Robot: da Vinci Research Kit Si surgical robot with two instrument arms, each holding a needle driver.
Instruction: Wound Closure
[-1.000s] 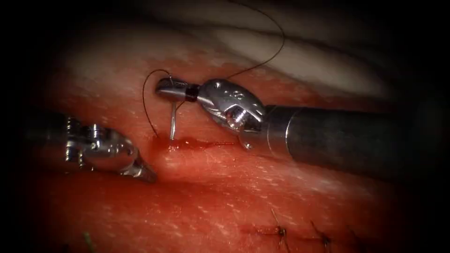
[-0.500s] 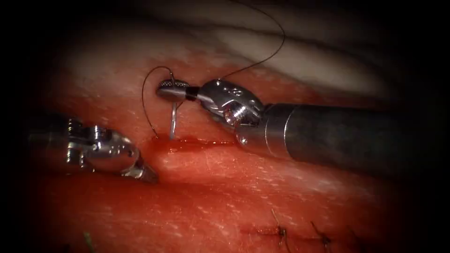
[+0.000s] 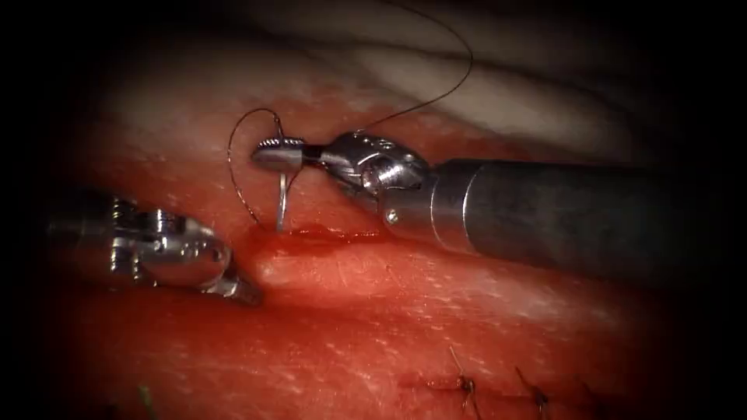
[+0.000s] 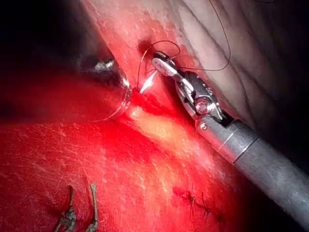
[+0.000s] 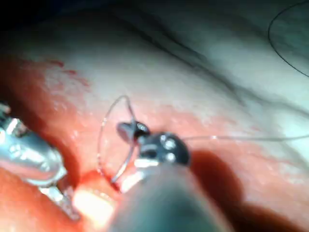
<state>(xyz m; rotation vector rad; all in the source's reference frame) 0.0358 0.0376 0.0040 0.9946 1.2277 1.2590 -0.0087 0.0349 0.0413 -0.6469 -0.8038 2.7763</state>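
My right tool (image 3: 274, 151) reaches in from the right, its jaws shut on the curved needle (image 3: 281, 198) near the tail end. The needle hangs down from the jaws, and its tip meets the tissue (image 3: 373, 311) at the left end of the cut (image 3: 331, 234), where red fluid pools. Dark thread (image 3: 230, 167) loops from the needle's tail round to the left and down into the tissue beside the needle. My left tool (image 3: 240, 290) lies left of the cut, jaws shut on nothing, its tip resting against the tissue. The right tool (image 4: 161, 66) and needle (image 4: 147, 84) also show in the left wrist view.
A long strand of thread (image 3: 459, 78) runs up and away over the pale tissue behind the right tool. Older stitches (image 3: 465, 383) with short cut ends sit on a closed stretch nearer the front right; knotted ends (image 4: 70, 217) show in the left wrist view.
The right tool has rolled and shifted a little to the left, carrying the needle and the thread loop left with it. The left tool has stayed put.
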